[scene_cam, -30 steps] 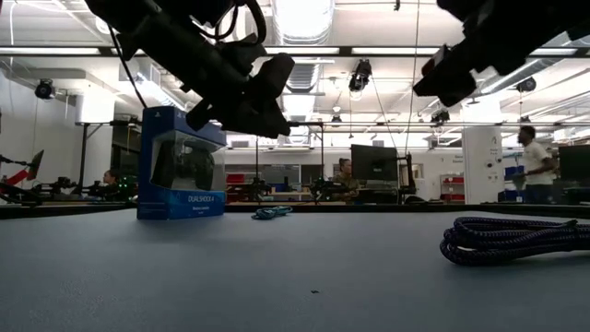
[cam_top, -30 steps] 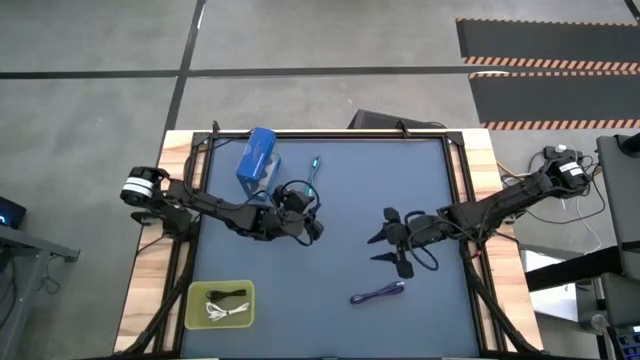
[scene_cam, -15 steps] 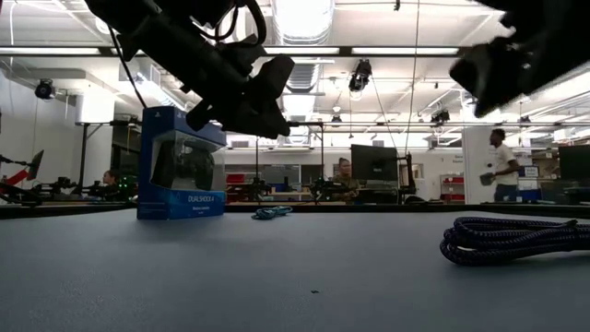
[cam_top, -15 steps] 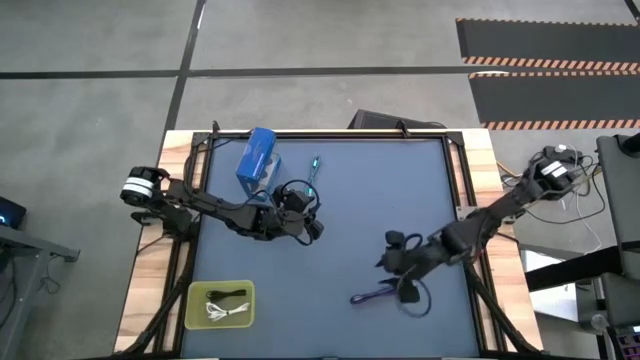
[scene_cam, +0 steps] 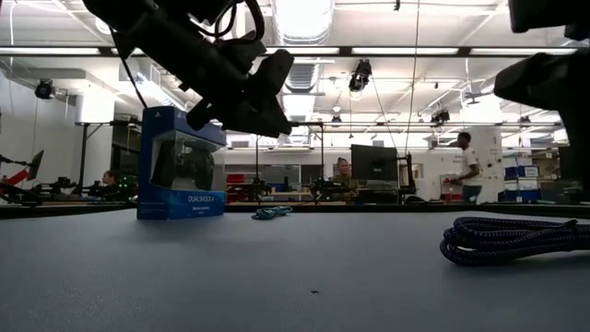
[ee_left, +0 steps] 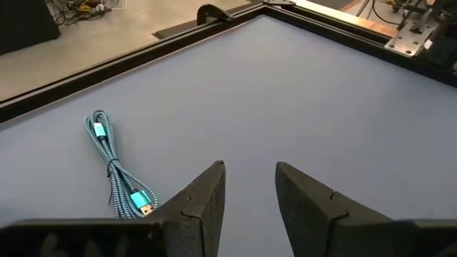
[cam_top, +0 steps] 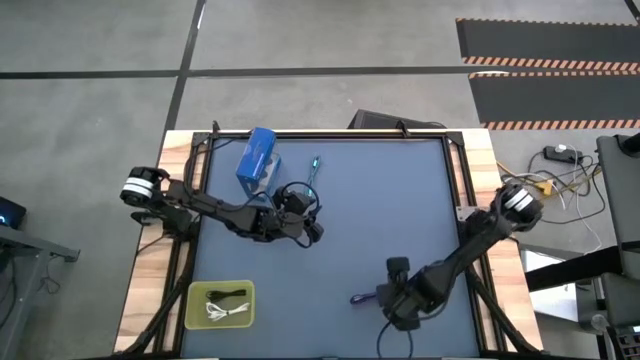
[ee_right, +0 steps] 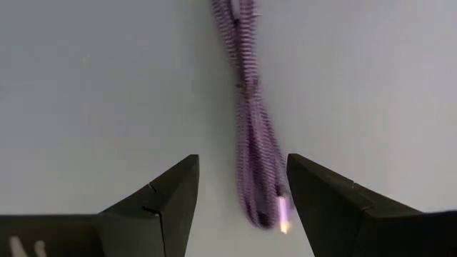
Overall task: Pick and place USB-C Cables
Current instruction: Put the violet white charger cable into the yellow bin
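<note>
The purple cable lies on the blue mat near the near edge, a bundled strand that also shows in the high view and the low view. My right gripper hovers open over it, one finger on each side of its end. The teal cable rests flat near the far edge. My left gripper waits open in the air just near-side of the teal cable, left of centre. The white cable and black cable sit in a yellow-green tray.
A blue box with a clear window stands upright at the far left of the mat, beside the teal cable. Black frame rails border the mat. Bare mat lies between the two arms. People move in the room beyond the table.
My right gripper has swung from the middle right of the mat toward the near edge and now stands over the purple cable's right end. The purple cable has stayed where it was.
</note>
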{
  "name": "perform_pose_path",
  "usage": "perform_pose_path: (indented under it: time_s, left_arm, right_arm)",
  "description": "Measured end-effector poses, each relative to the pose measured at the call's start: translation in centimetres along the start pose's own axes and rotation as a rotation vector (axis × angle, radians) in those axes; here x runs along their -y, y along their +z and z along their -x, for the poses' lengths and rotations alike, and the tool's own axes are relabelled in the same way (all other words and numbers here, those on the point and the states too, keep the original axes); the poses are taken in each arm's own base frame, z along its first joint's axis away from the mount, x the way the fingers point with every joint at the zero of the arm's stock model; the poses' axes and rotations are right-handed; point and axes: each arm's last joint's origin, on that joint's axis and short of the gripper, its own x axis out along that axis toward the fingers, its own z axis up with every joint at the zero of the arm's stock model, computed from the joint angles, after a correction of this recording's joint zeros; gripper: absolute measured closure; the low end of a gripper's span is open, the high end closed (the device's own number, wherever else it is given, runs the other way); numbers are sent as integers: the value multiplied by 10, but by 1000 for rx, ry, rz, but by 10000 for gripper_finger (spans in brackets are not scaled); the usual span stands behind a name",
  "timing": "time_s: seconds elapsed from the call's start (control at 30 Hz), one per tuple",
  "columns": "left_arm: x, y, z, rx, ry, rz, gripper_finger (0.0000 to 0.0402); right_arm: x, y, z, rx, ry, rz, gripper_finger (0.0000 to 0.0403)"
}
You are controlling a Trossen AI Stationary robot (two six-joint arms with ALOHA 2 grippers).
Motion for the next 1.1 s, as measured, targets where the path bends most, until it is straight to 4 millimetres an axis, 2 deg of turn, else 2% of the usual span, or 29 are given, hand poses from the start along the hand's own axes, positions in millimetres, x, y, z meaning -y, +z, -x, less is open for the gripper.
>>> perform_pose_path:
  time_s: [0.13, 0.3, 0.53, 0.83, 1.1]
  left_arm:
    - [1, 0, 1, -1, -4, -1, 293]
    - [2, -1, 1, -22, -38, -2, 293]
    - [8, -1, 5, -34, -89, -7, 293]
    - [23, 10, 15, 5, -145, -56, 293]
    - [43, 20, 34, 59, -237, -64, 293]
  right_arm:
    - [-6, 11, -10, 11, -35, 51, 197]
    - [-5, 14, -19, 27, -87, 85, 197]
    - [-2, 12, -26, 24, -86, 68, 197]
    - [1, 4, -42, 76, -53, 59, 198]
    - [3, -1, -48, 93, -49, 49, 200]
